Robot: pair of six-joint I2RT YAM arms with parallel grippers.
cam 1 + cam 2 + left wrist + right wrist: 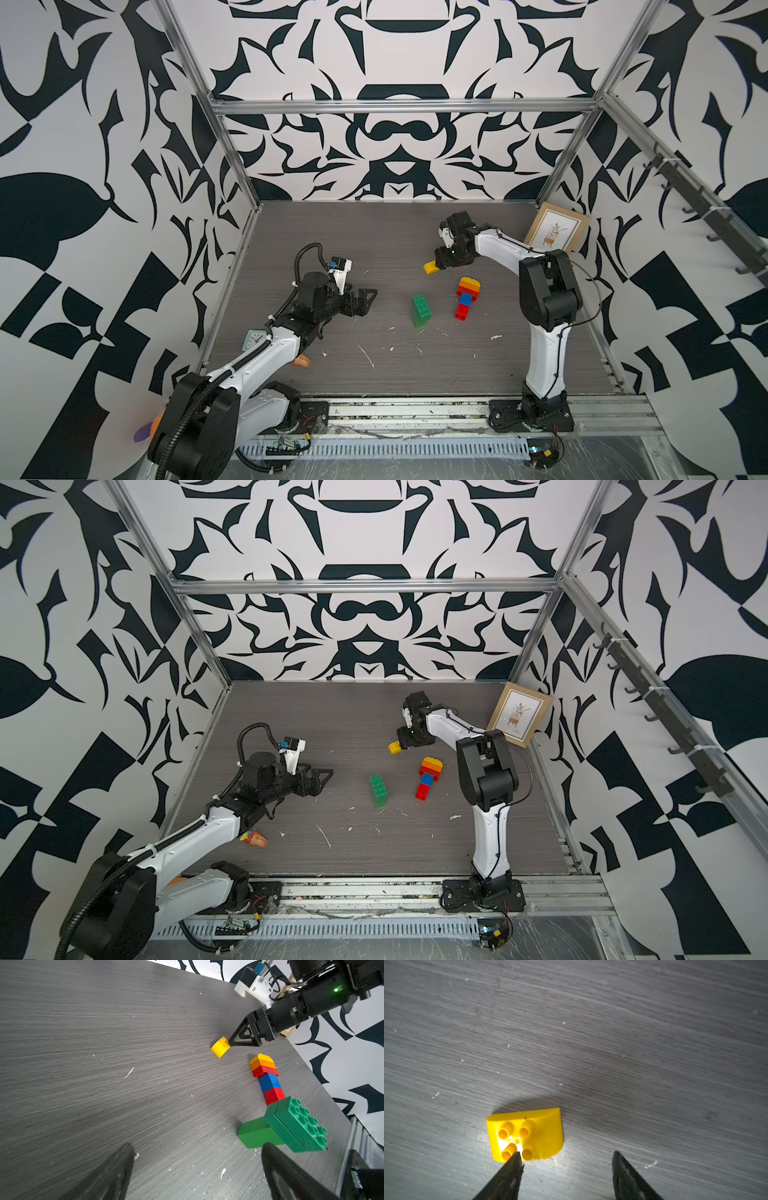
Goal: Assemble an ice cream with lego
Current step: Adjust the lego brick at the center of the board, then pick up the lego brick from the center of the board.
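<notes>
- The yellow dome brick [529, 1134] lies alone on the table [332, 232], with its four studs turned toward the right wrist camera. In both top views it is right of centre, above the other lego.
- The right end effector [566, 1157] is released, with its jaws standing part open, and the brick is only partly between them. One fingertip [515, 1159] is at the brick's studs and seems to touch them, but the view is too close to be sure.
- In a top view, the coloured stack [467, 297] lies on its side below and right of that brick. It is a yellow dome, orange, red, blue and red, joined in one line.
- Left of the stack and apart from it is the green block [421, 309], made of several green bricks. Its studs face the top camera.
- The left end effector [368, 302] is further left, apart from the green block. It is released too, jaws wide, grasping nothing.
- A picture frame [557, 230] leans at the upper right corner of the table.
- A crumpled wrapper [255, 838] lies at the lower left, beside the left arm.
- A small clock [254, 337] is at the left edge.
</notes>
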